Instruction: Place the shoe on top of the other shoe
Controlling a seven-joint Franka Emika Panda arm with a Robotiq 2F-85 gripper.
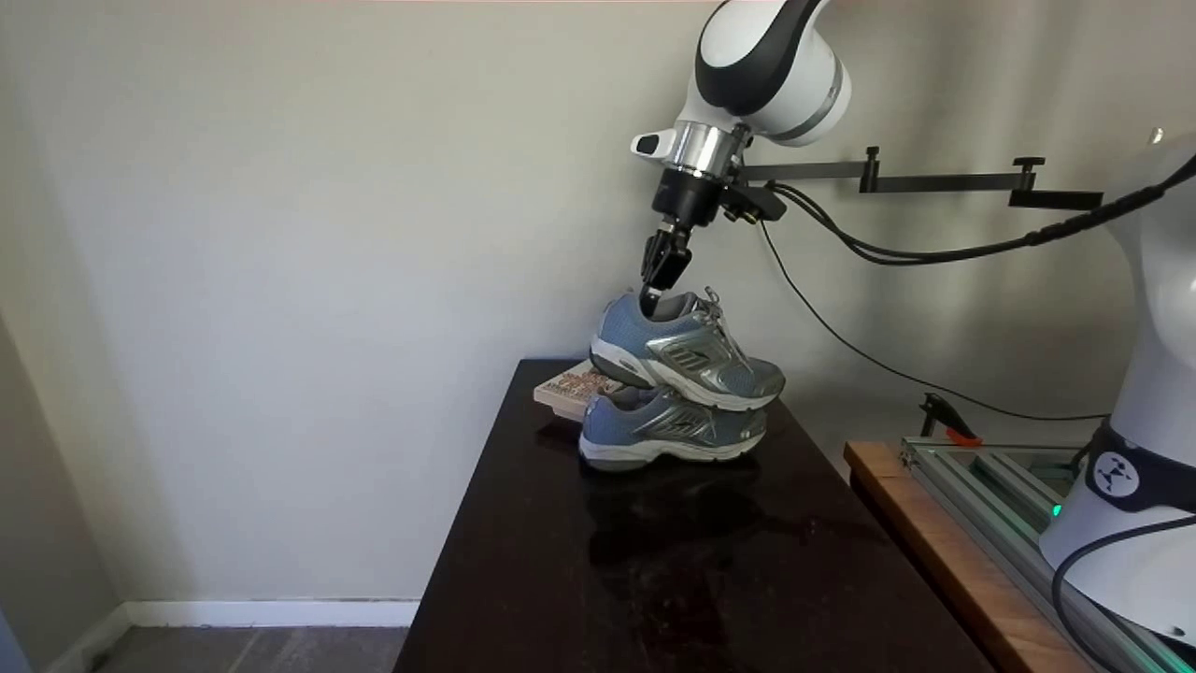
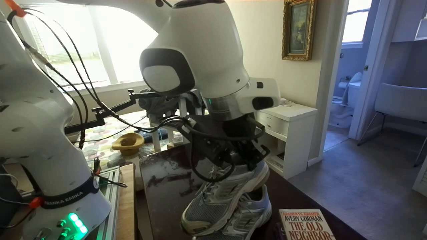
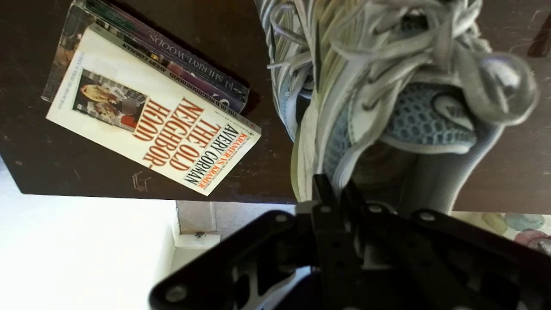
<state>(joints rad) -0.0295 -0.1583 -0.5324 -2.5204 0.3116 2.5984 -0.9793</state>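
Note:
The upper shoe (image 1: 691, 360), blue and silver with a white sole, is over the other shoe (image 1: 673, 428), tilted with its toe lower than its heel. It also shows in an exterior view (image 2: 213, 196) and the wrist view (image 3: 430, 114). The lower shoe stands upright on the dark table (image 1: 523, 561); it shows partly in an exterior view (image 2: 250, 213) and the wrist view (image 3: 284, 82). The soles and uppers overlap in view; I cannot tell how much they touch. My gripper (image 1: 651, 301) is shut on the upper shoe's heel-side collar, seen between the fingers (image 3: 338, 187).
A cream paperback (image 3: 163, 120) lies on a purple-spined book (image 3: 193, 64) beside the shoes; it also shows in both exterior views (image 1: 575, 388) (image 2: 305, 225). The table's edge (image 3: 241, 201) is close to the heels. A white cabinet (image 2: 297, 133) stands beyond the table.

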